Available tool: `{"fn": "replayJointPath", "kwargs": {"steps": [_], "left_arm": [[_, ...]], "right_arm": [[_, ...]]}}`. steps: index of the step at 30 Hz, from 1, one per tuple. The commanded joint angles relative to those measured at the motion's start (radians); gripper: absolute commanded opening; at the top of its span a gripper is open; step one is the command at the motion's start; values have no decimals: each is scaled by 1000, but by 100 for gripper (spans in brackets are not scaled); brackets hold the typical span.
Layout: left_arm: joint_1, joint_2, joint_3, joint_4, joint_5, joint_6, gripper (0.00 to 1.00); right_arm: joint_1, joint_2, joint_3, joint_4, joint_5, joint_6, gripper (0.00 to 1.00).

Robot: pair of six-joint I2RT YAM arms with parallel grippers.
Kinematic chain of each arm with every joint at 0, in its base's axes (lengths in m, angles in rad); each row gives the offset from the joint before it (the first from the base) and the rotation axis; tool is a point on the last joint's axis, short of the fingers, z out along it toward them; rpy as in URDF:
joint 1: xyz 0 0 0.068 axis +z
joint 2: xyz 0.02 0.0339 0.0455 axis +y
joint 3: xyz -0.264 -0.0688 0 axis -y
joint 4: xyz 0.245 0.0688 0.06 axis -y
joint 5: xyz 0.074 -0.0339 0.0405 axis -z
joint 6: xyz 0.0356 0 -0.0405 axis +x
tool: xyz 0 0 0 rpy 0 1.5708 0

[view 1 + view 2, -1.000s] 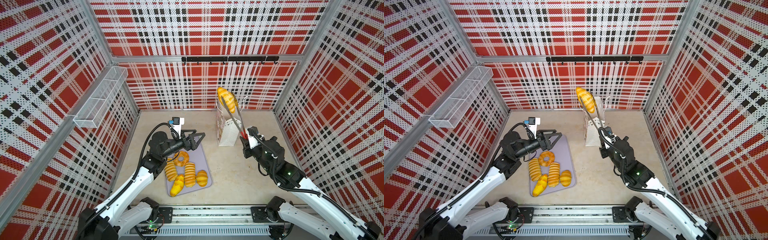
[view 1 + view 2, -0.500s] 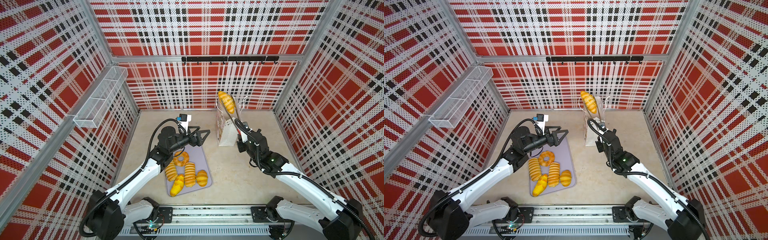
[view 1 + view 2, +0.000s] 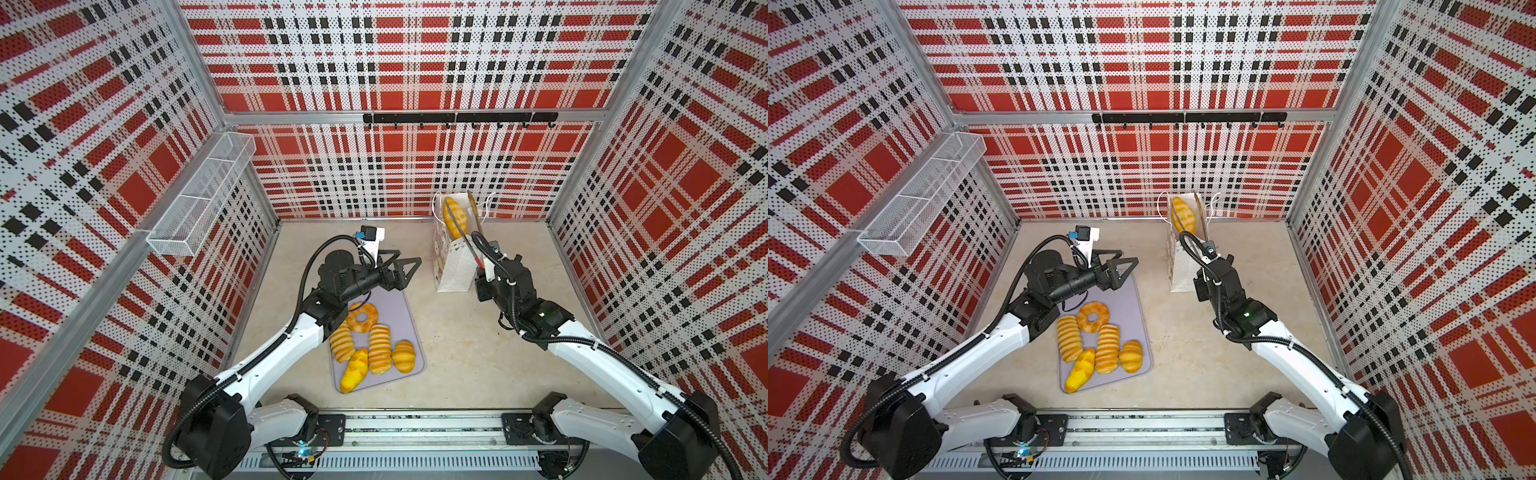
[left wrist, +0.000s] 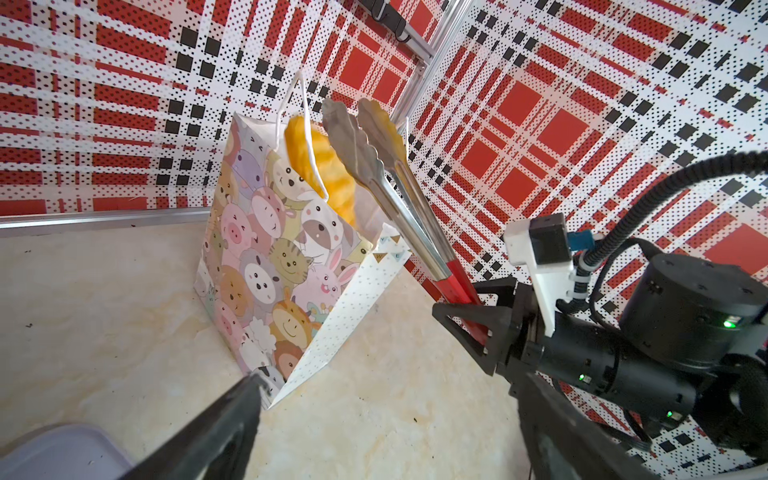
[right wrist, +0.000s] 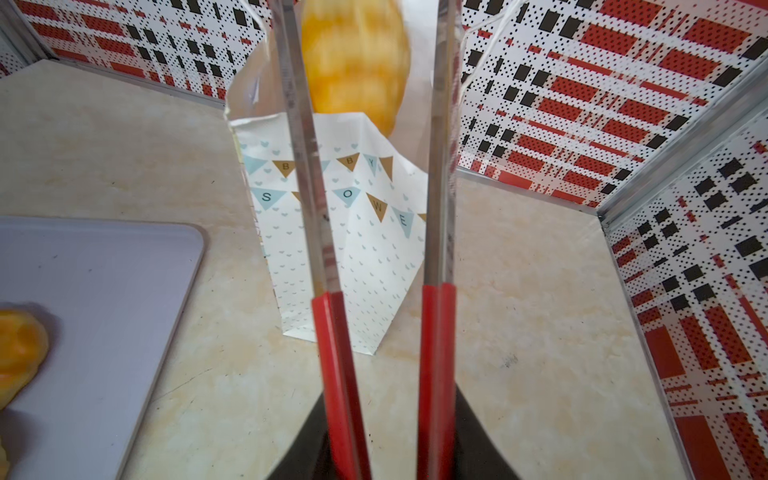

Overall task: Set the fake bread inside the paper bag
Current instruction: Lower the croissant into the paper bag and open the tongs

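Fake bread (image 3: 380,349): five golden-orange toy pieces on flat lavender-grey tray (image 3: 395,299) | my left gripper (image 3: 409,256) wide open, empty, over tray's far end | ribbed orange loaf (image 3: 455,216) in mouth of upright white paper bag (image 3: 453,270) | my right gripper (image 4: 473,309) clamps red-handled metal tongs (image 4: 353,141), arms spread | next: lift tips straight out, clear of bag rim.

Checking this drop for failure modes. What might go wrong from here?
1. The loaf is at the bag mouth, not yet fully inside; it may catch on the rim or a cord handle instead of falling in.
2. The tongs in the right tool reach over the bag; pulling back could snag and tip it, since the left tool hangs open near the tray, steadying nothing.
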Motion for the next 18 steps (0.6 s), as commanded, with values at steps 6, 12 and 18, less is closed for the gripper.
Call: {"fn": "replayJointPath", "kwargs": {"steps": [6,12,18], "left_arm": [[-8,-69,3,-30,-45,19,98],[-9,-114,-26,-60,-74,-4,98],[-7,-164,-18,-214,-206,-29,98]], "right_arm": [[-8,-51,8,46,-23,18,31],[-8,-141,-33,61,-112,17,30],[-8,-267,-95,120,-395,-4,29]]}}
